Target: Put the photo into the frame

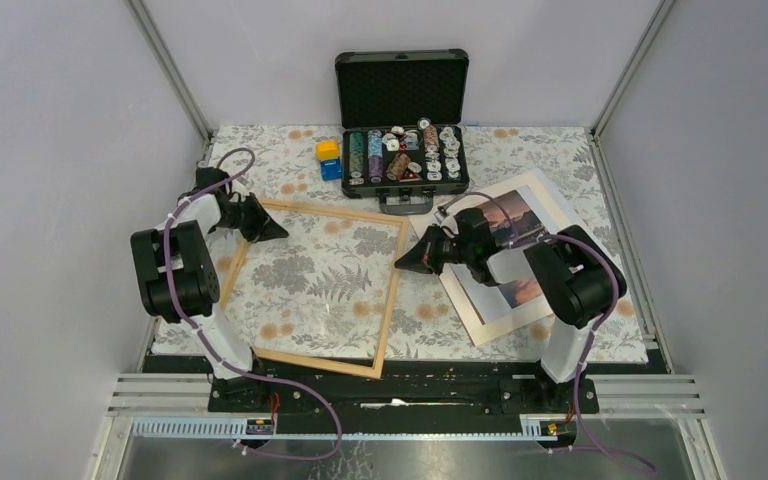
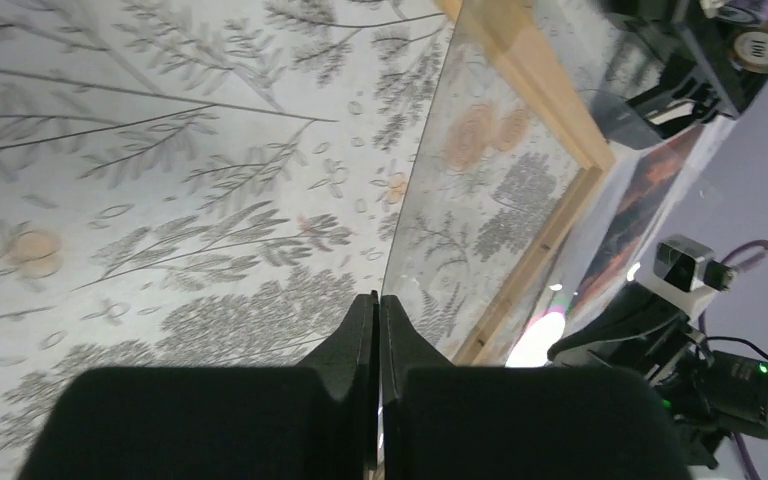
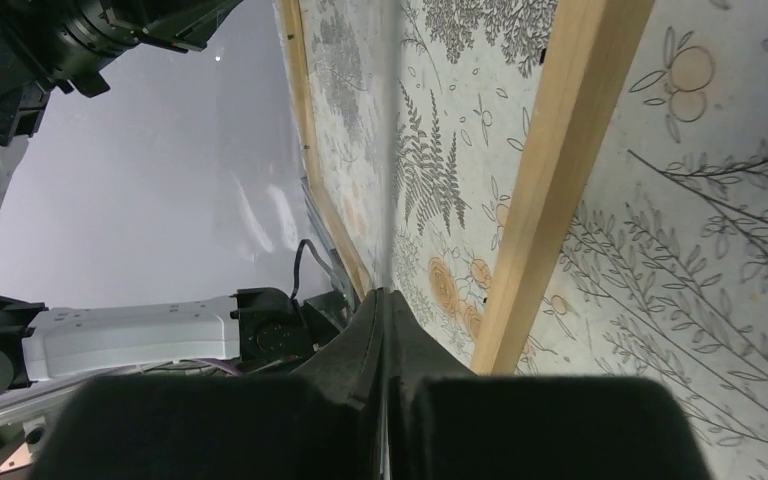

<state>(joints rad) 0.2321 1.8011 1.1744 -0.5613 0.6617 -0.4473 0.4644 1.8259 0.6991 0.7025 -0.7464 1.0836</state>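
The thin light wood frame (image 1: 392,290) lies flat on the floral cloth at centre-left. The sunset photo (image 1: 515,215), with its wide white border, lies to the right of the frame, partly under my right arm. My left gripper (image 1: 278,232) is over the frame's far left corner. My right gripper (image 1: 402,264) is at the frame's right bar. Each is shut edge-on on a clear pane (image 2: 480,200) that spans between them above the frame. The pane (image 3: 360,150) mirrors the wall in the right wrist view. The frame's bar (image 3: 550,170) runs beside my right gripper (image 3: 388,295). My left gripper (image 2: 380,300) pinches the pane's edge.
An open black case (image 1: 400,150) of poker chips stands at the back centre, just beyond the frame. A yellow cube (image 1: 328,150) and a blue cube (image 1: 331,168) sit to its left. Grey walls and metal posts close in the table's sides.
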